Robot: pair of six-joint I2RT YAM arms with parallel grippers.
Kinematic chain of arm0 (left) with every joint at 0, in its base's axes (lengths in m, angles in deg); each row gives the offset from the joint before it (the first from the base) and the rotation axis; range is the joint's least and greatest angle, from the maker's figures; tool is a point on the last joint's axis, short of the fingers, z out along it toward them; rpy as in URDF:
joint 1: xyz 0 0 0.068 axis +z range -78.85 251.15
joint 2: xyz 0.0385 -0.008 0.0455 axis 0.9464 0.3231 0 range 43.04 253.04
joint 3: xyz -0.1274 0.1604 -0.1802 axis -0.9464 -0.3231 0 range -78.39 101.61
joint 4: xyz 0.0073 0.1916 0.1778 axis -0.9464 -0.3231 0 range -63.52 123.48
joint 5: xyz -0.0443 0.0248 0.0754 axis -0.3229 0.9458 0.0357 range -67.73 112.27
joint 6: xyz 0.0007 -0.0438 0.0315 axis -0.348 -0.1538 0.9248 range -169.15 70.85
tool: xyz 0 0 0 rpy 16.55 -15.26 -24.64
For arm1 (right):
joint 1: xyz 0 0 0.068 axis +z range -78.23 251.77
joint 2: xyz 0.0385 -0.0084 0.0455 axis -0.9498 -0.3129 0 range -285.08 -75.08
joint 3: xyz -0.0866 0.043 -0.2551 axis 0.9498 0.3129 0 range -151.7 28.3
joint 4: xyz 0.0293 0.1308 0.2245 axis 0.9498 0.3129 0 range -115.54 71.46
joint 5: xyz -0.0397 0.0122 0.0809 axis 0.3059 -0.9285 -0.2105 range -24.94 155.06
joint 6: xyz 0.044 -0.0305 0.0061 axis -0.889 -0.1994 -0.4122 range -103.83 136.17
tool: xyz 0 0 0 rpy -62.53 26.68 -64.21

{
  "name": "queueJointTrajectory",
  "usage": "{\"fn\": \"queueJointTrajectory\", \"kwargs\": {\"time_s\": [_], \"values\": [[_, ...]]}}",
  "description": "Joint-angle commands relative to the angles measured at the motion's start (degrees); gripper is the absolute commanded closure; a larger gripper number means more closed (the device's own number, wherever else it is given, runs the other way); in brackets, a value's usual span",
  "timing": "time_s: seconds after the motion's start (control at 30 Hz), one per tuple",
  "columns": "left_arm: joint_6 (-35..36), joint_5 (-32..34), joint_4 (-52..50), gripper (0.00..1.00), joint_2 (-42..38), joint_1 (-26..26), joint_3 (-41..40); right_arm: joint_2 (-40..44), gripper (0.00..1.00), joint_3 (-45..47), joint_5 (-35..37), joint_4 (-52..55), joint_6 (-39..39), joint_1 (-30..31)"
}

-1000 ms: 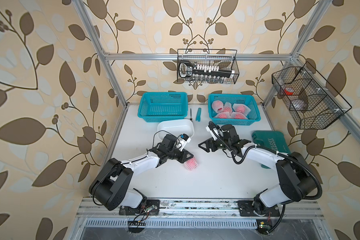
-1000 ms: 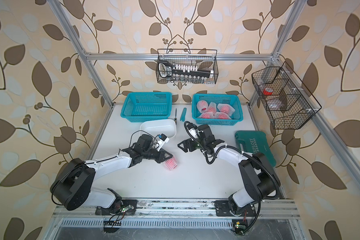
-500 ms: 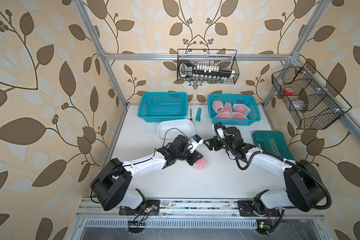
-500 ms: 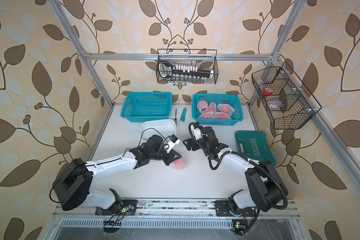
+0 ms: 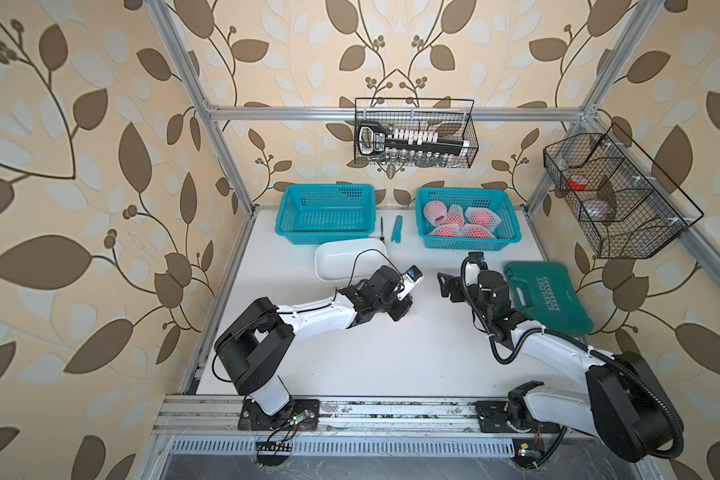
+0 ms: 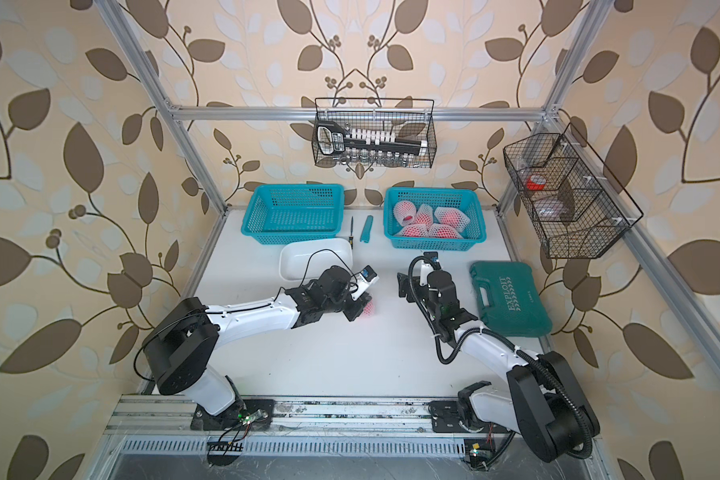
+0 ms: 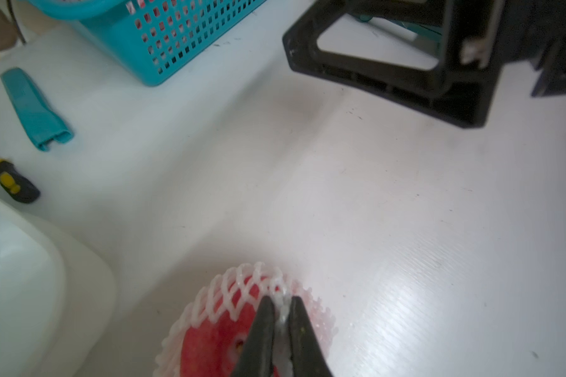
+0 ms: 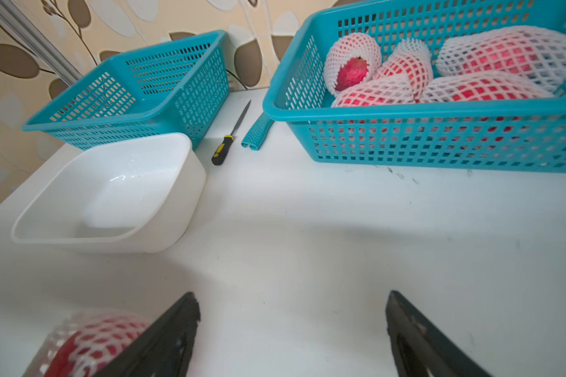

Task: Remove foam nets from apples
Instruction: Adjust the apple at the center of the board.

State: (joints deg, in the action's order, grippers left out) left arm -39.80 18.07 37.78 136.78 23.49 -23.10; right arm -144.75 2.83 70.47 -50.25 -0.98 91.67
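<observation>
My left gripper (image 7: 281, 303) is shut on a pinch of white foam net (image 7: 239, 293) wrapped round a red apple (image 7: 209, 346) at the middle of the table; its bare end faces the wrist camera. In a top view the netted apple (image 6: 368, 307) shows just beyond the left gripper (image 6: 360, 307). My right gripper (image 8: 291, 300) stands wide open over bare table, a short way right of that apple (image 8: 95, 339), holding nothing. Several more netted apples (image 5: 460, 220) lie in the right teal basket (image 5: 470, 246).
An empty teal basket (image 5: 325, 212) stands at the back left, with a white tub (image 5: 341, 259) in front of it. A screwdriver (image 5: 382, 228) and a teal sleeve (image 5: 397, 229) lie between the baskets. A green tool case (image 5: 545, 297) lies right of my right arm.
My left gripper has carried the netted apple to the right, toward the table's middle. The right gripper has drawn back to the right, still open.
</observation>
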Motion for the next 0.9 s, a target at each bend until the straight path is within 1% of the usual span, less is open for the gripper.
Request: {"fn": "queueJointTrajectory", "kwargs": {"time_s": [0.0, 0.07, 0.1, 0.13, 0.2, 0.23, 0.27, 0.3, 0.33, 0.37, 0.43, 0.47, 0.57, 0.6, 0.63, 0.67, 0.7, 0.73, 0.8, 0.87], "values": [[4.1, 6.2, -0.9, 0.86, 1.8, -2.5, 3.3, 2.6, 0.11, 1.7, 2.8, -6.7, -0.3, 0.2], [4.6, 7.0, -0.8, 0.83, 3.2, -3.4, 3.4, 3.4, 0.11, 2.5, 1.8, -7.9, 0.5, 0.1], [4.5, 7.1, -0.6, 0.79, 4.1, -3.7, 3.3, 3.7, 0.11, 2.8, 0.5, -8.8, 1.0, 0.1], [4.0, 7.3, -0.7, 0.70, 4.7, -3.8, 3.3, 3.9, 0.11, 3.1, -0.9, -9.6, 1.6, 0.2], [2.3, 6.5, 0.0, 0.57, 4.5, -3.8, 2.4, 4.0, 0.11, 3.6, -3.7, -11.6, 2.7, 0.2], [1.7, 5.2, 0.8, 0.50, 3.5, -3.8, 1.7, 4.0, 0.11, 3.9, -4.9, -12.4, 3.0, 0.2], [0.6, 4.3, 1.4, 0.46, 2.4, -3.8, 1.0, 4.0, 0.11, 4.1, -5.4, -13.0, 3.0, 0.2], [-0.6, 3.2, 1.9, 0.44, 0.8, -3.8, 0.4, 4.1, 0.11, 4.6, -5.8, -13.9, 3.1, 0.2], [-1.4, 1.6, 2.2, 0.40, -0.7, -3.9, -0.1, 4.2, 0.11, 5.0, -6.0, -14.7, 3.1, 0.2], [-2.2, 0.4, 2.3, 0.37, -1.9, -3.9, -0.3, 4.1, 0.11, 5.3, -6.2, -15.1, 3.1, 0.1], [-3.0, -1.2, 1.0, 0.32, -4.5, -3.8, 0.0, 3.7, 0.10, 5.2, -6.6, -15.5, 3.2, 0.2], [-3.1, -1.7, 0.7, 0.29, -5.9, -3.8, -0.1, 3.4, 0.10, 5.1, -6.7, -15.4, 3.2, 0.1], [-3.5, -1.4, 0.2, 0.25, -10.7, -3.7, -0.8, 3.1, 0.09, 4.8, -7.4, -15.2, 2.8, 0.1], [-3.5, -1.5, -0.1, 0.24, -13.6, -3.4, -1.2, 3.2, 0.09, 4.8, -8.1, -15.5, 2.8, 0.2], [-3.9, -2.0, -0.1, 0.20, -15.0, -2.8, -1.6, 3.2, 0.09, 5.0, -8.7, -16.0, 2.8, 0.2], [-5.2, -4.0, -0.2, 0.15, -16.4, -1.5, -2.0, 3.2, 0.09, 5.2, -9.8, -17.1, 3.0, 0.3], [-7.2, -7.7, -0.4, 0.13, -17.4, 0.7, -2.4, 3.1, 0.09, 5.7, -12.4, -19.0, 3.4, 0.2], [-9.5, -11.3, 0.2, 0.13, -17.7, 3.6, -3.3, 3.0, 0.09, 6.3, -15.7, -21.4, 4.1, 0.3], [-15.1, -18.4, 2.9, 0.07, -17.4, 9.2, -6.1, 3.1, 0.09, 8.3, -22.4, -27.4, 5.9, 1.3], [-17.4, -23.3, 3.9, 0.05, -16.2, 12.0, -8.2, 3.7, 0.06, 9.0, -23.9, -28.7, 8.0, 3.0]]}}
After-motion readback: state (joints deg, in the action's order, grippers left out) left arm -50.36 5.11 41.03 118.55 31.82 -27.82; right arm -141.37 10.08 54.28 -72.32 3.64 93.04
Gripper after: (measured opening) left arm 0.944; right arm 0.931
